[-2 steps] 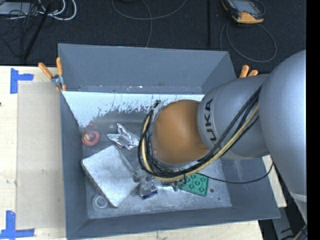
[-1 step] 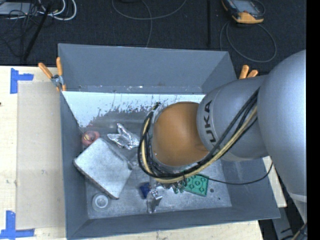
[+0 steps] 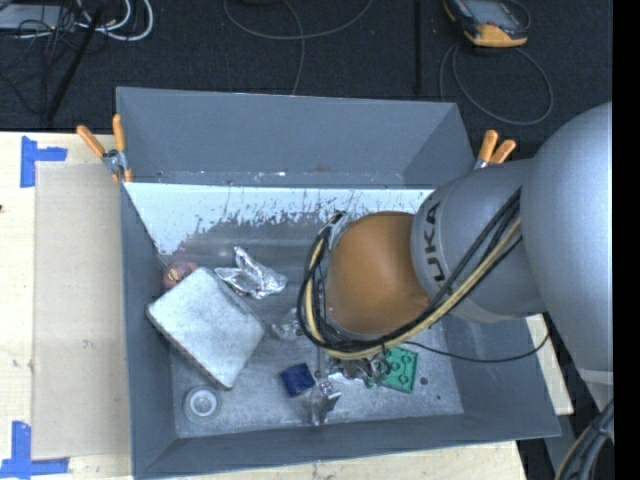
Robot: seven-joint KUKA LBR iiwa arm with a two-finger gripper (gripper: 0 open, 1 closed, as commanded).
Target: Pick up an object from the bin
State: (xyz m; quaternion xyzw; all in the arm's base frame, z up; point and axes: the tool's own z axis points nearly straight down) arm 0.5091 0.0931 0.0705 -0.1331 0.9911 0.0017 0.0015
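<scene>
My gripper (image 3: 327,390) pokes out below the arm's wrist, low over the bin floor near the front wall. A small dark blue block (image 3: 296,379) lies just to its left, very close to it. A green studded flat plate (image 3: 402,370) lies just to its right, partly under the wrist. I see nothing held in the gripper.
A large grey flat block (image 3: 207,325) lies tilted in the left half of the bin. A crumpled piece of foil (image 3: 250,273) sits behind it, and a small pinkish thing (image 3: 180,271) by the left wall. A clear round cap (image 3: 202,402) rests in the front left corner.
</scene>
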